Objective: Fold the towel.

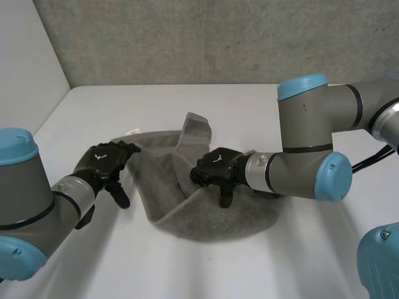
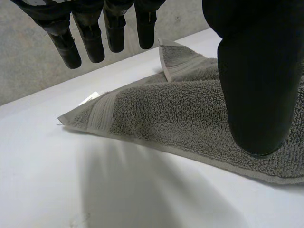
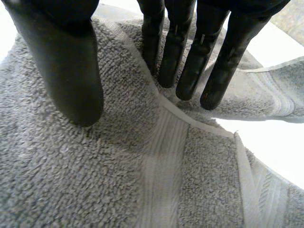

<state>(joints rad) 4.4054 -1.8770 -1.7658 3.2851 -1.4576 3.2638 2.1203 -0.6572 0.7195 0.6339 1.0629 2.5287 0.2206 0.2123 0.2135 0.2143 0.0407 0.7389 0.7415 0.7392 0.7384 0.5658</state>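
Towel (image 1: 206,215), rumpled, lies on the table (image 1: 187,274) in the head view, a far corner flipped up; the left hand (image 1: 106,163) sits at its left edge, the right hand (image 1: 215,169) over its middle. In the left wrist view, our left fingers (image 2: 90,42) hang straight above the left corner, holding nothing. In the right wrist view, our right fingers (image 3: 190,71) reach straight onto a hem, thumb apart, nothing pinched. We judge the grasp is not yet in hand; next, each hand must pinch an edge.

The towel (image 1: 212,219) lies on the table (image 1: 187,271), left hand (image 1: 106,163) at its left edge, right hand (image 1: 218,168) over its middle.
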